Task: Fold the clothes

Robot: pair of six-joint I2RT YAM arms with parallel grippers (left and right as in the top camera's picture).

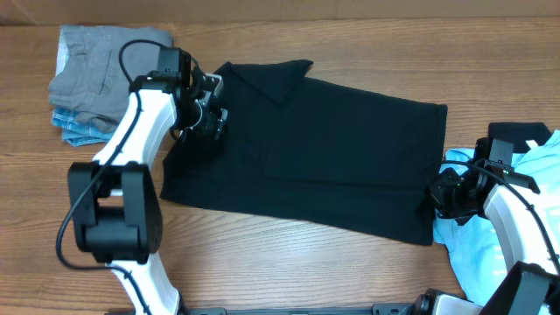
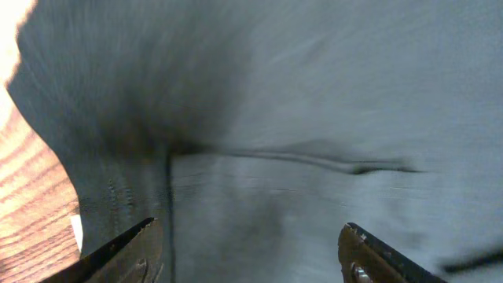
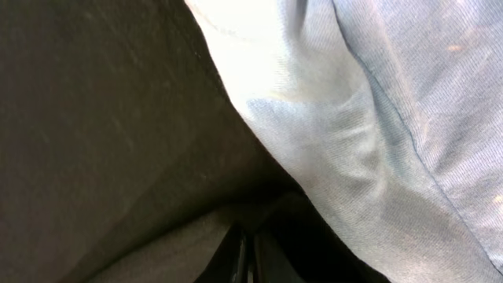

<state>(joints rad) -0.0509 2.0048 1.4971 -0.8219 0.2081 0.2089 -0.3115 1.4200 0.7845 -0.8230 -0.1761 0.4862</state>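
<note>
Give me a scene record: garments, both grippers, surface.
surface: wooden table
main garment: black collared shirt, spread flat
left gripper: open, over shirt near collar, holding nothing
right gripper: shut, at shirt's right edge; grip on cloth unclear
other garments: light blue tee far right; folded grey garment top left

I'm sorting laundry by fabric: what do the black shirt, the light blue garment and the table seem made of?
Black shirt: soft matte knit, likely cotton; lies limp with stitched seams and fine creases.
Light blue garment: denim-like twill, fine weave texture, soft folds.
Table: wood or wood-look laminate, smooth, grain lines visible; cannot tell which.
</note>
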